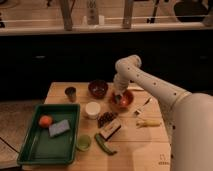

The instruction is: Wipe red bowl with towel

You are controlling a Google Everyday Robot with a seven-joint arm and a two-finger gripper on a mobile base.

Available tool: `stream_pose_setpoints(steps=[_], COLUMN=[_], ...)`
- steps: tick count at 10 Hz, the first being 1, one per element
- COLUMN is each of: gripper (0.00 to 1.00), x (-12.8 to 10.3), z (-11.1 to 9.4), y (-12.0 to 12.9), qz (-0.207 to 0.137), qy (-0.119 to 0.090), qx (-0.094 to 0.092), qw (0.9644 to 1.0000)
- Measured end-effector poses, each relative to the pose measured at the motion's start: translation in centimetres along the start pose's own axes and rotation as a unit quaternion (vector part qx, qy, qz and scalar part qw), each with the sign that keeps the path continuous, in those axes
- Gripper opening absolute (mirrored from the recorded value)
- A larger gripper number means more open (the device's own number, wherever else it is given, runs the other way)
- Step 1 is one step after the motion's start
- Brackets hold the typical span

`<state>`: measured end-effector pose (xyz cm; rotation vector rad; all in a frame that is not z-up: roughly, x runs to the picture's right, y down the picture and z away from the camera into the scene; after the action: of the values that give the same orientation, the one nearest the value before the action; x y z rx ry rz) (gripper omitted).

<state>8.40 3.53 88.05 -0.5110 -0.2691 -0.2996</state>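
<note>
Dark cabinets run along the back with a pale ledge above them, and in front sits a wooden desk (150, 142) with a bunch of stuff on it. The red bowl (127, 103) is on the right-hand part of the desk, toward the back, just beside a darker brownish bowl (98, 88) on its left. The robot's white arm (155, 90) comes in from the right, bends at the elbow up top and drops straight down, so the gripper (118, 96) is hanging over the red bowl. There's a greyish patch (119, 100) right at its tip that might be the towel, but honestly I can't tell, and the gripper is nearly shut, but I also can't tell whether it has hold of anything. Left of the bowls is a small dark cup (71, 93), and in front of them a white cup (92, 109). A green tray (30, 145) takes up the left front corner, with an orange (45, 120) and a blue-grey sponge (59, 128) inside. Near the tray's right edge are a little green cup (83, 142) and a green pod-shaped thing (104, 145). Mid-desk there's a dark clump (106, 119) and a small box (110, 129), with a banana (148, 122) off to the right and some thin utensil (145, 104) near the red bowl.
</note>
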Motion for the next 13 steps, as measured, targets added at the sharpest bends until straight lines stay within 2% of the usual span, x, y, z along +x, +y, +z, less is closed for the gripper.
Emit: stream_pose_setpoints(steps=[1,3,5,7,11,12,13], gripper=[0.04,0.04,0.04,0.04,0.04,0.04,0.04], x=[-0.2,0.7,3.4,6.4,8.8,9.0,8.2], z=[-0.1,-0.1,-0.3,0.0,0.9,1.1,1.2], y=[1.2,3.1,4.6,5.3,1.8,0.6,-0.6], qz=[-0.006,0.001,0.024,0.057,0.087,0.086,0.081], qy=[-0.002,-0.002,0.004,0.023,0.048,0.052,0.051], qx=[-0.003,-0.007,-0.01,-0.014,-0.004,-0.002,0.002], qw=[1.0,1.0,0.9997,0.998,0.9951,0.9949,0.9954])
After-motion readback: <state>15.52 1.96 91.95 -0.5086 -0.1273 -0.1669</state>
